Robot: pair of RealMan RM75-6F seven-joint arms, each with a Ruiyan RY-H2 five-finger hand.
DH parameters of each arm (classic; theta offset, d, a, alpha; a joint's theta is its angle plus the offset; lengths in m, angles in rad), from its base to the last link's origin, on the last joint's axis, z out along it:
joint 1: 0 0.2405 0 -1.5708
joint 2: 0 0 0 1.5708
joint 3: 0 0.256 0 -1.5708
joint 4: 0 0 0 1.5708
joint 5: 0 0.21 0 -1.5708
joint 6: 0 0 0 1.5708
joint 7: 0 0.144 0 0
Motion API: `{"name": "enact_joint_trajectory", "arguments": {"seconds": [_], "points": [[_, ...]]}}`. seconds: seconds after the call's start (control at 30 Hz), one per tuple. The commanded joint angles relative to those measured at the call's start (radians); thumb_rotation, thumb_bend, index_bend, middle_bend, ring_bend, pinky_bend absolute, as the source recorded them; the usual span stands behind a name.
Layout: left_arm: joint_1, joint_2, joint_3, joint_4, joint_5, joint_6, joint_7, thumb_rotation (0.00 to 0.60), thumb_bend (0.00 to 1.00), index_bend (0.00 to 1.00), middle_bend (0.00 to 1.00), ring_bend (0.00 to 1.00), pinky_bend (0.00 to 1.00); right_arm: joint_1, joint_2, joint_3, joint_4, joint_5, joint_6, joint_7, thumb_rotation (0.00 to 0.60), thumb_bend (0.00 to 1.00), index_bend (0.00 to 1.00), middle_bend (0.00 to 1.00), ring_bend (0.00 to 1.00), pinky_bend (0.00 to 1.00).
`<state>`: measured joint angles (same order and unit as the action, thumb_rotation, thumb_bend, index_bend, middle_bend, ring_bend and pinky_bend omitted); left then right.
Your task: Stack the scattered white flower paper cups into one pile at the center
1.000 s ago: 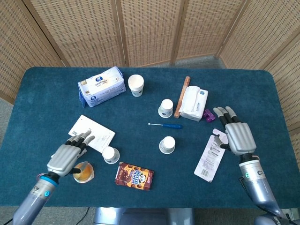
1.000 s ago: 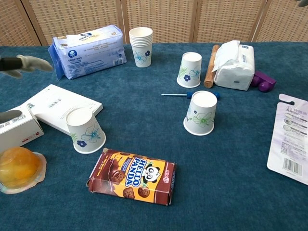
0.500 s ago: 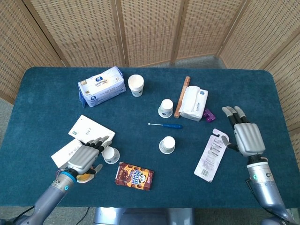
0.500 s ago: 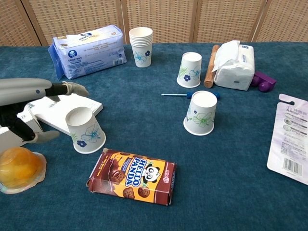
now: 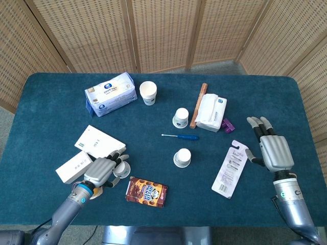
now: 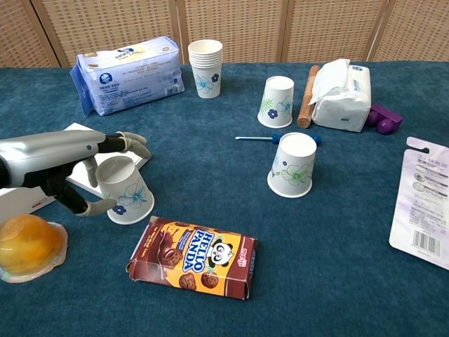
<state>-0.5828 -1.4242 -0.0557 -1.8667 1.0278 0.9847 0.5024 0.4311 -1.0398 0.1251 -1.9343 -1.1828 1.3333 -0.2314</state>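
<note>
Three paper cups sit upside down on the blue desk (image 5: pixel 56 107), and a little pile of cups (image 6: pixel 205 67) stands right way up at the far side, next to the big blue bag of tissues (image 6: pixel 130 74). That bag is the biggest thing here. Next in size come the white boxes (image 6: pixel 81 158) on the near left and the cookie box (image 6: pixel 193 258) at the near edge.

One upside-down cup (image 6: pixel 125 189) is near the left, just in front of a white box. Another cup (image 6: pixel 292 165) is close to the middle, and one more cup (image 6: pixel 276 102) is farther back.

Around the left cup curls the left hand (image 6: pixel 66 165). Its fingers are spread on both sides of the cup, but I cannot tell if they squeeze it yet. Over on the right, the right hand (image 5: pixel 272 148) is flat and open, holding nothing, beside a long white packet (image 5: pixel 230 168).

To do this step well, I think the left hand should close gently so the thin cup does not crush. It should lift straight up and stay away from the orange jelly cup (image 6: pixel 28 246) and the cookie box, which are both very near.
</note>
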Motion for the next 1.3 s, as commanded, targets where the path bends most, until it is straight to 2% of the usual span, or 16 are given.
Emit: {"name": "enact_joint_trajectory", "arguments": {"seconds": [0.03,0.23,0.57,0.97,1.3], "points": [[-0.009,-0.012,0.005,0.014,-0.010,-0.001,0.003,0.600,0.45,0.20,0.12,0.21,0.46,-0.006,0.004,0.005,-0.003,-0.003,-0.002,0.007,0.600,0.37,0.03,0.12,0.02,0.43],[-0.012,-0.034,0.003,0.034,-0.009,0.020,-0.011,0.600,0.45,0.29,0.22,0.32,0.55,-0.018,0.008,0.012,-0.005,-0.003,-0.011,0.015,0.600,0.37,0.03,0.12,0.01,0.43],[-0.008,0.025,-0.007,-0.030,0.040,0.051,-0.060,0.600,0.45,0.29,0.22,0.33,0.56,-0.030,0.009,0.028,-0.006,-0.001,-0.019,0.016,0.600,0.37,0.03,0.12,0.01,0.43],[-0.070,0.108,-0.110,-0.125,0.078,0.011,-0.172,0.600,0.45,0.28,0.21,0.33,0.56,-0.033,0.021,0.050,-0.012,0.029,-0.037,0.002,0.600,0.37,0.03,0.12,0.00,0.43],[-0.160,0.067,-0.176,-0.089,0.057,-0.046,-0.220,0.600,0.45,0.28,0.21,0.32,0.55,-0.055,0.020,0.036,-0.035,-0.041,-0.008,-0.011,0.600,0.37,0.03,0.12,0.00,0.43]]}}
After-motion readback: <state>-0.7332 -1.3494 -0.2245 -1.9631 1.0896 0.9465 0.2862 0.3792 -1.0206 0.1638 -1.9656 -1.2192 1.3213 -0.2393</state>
